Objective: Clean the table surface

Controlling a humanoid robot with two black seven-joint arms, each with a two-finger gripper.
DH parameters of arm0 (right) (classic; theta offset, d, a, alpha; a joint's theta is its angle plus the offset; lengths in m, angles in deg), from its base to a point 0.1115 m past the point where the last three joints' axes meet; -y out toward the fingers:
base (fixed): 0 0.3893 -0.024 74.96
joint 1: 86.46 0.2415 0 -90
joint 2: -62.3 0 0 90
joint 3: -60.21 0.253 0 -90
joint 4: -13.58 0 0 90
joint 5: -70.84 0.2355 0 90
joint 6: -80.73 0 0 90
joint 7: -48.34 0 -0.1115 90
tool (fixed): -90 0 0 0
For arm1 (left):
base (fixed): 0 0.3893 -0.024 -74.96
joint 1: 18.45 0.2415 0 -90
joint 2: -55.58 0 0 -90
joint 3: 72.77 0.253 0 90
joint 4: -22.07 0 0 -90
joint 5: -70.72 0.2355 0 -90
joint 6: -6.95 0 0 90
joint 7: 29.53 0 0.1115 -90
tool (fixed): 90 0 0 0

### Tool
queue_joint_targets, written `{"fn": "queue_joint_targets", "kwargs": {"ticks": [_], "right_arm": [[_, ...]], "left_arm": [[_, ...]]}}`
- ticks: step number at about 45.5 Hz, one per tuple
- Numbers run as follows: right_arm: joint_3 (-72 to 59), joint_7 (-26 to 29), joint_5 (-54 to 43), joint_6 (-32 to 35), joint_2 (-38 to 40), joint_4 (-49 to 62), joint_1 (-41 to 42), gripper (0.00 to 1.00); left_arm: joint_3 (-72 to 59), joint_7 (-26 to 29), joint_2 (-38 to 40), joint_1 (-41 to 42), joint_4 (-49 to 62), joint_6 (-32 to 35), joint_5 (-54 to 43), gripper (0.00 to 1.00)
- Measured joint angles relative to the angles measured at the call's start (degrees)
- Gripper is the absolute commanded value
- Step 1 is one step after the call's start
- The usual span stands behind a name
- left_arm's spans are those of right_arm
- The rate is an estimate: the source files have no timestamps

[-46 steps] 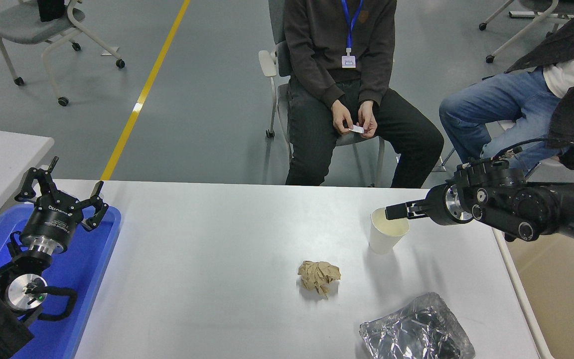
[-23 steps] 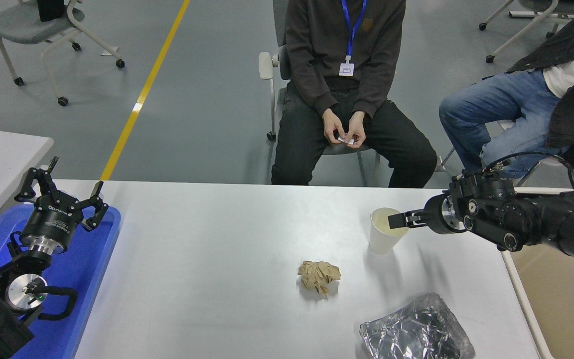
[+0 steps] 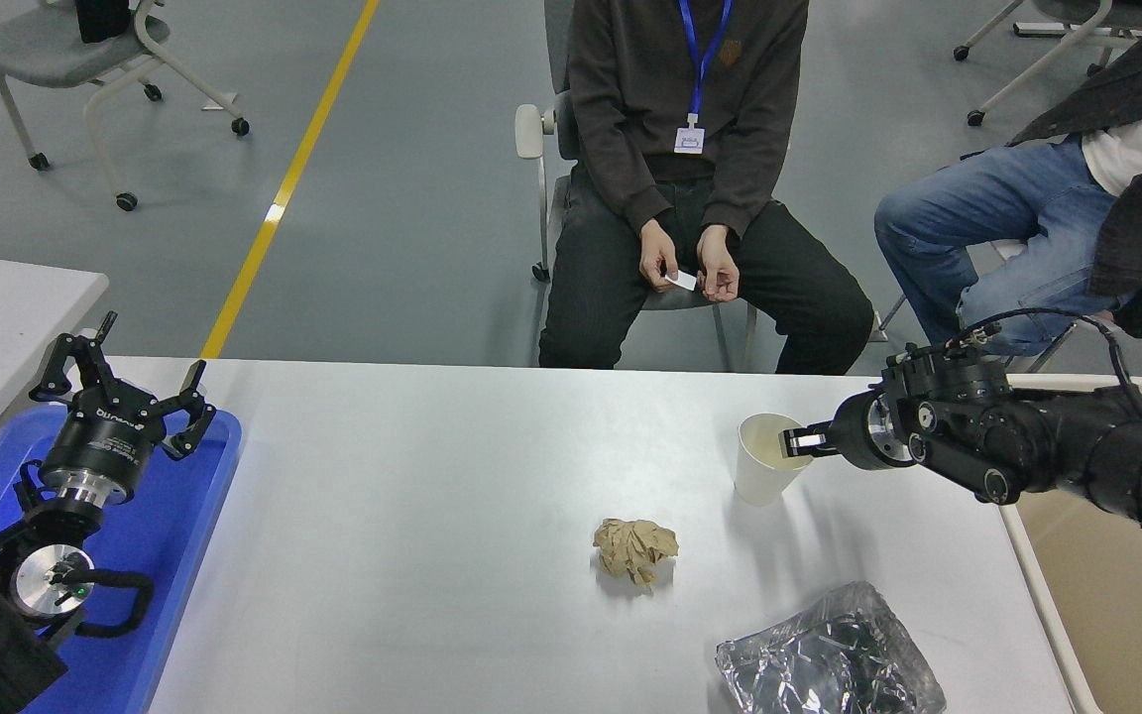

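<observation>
Only one marking was partly legible: white lettering on the black wrist body of the left end effector, which stood over the blue tray. The characters appeared inverted from the camera's position and could not be read with certainty. The badge on the lanyard of the seated person was too small to resolve. No other text was readable.

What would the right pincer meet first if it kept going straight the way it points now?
The paper cup. The right pincer points mostly down, tilted to the left, its tip already at the cup's near rim or just over the opening; depth is unclear, so contact can't be confirmed.
</observation>
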Motion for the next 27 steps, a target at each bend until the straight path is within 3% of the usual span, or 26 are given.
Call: {"fn": "queue_joint_targets", "kwargs": {"ticks": [27], "right_arm": [[-2.18, -3.91, 0.03, 2.66, 3.13, -3.27, 6.44, 0.0]], "left_arm": [[0.0, 0.0, 0.0, 0.0, 0.0, 0.02, 0.0, 1.0]]}}
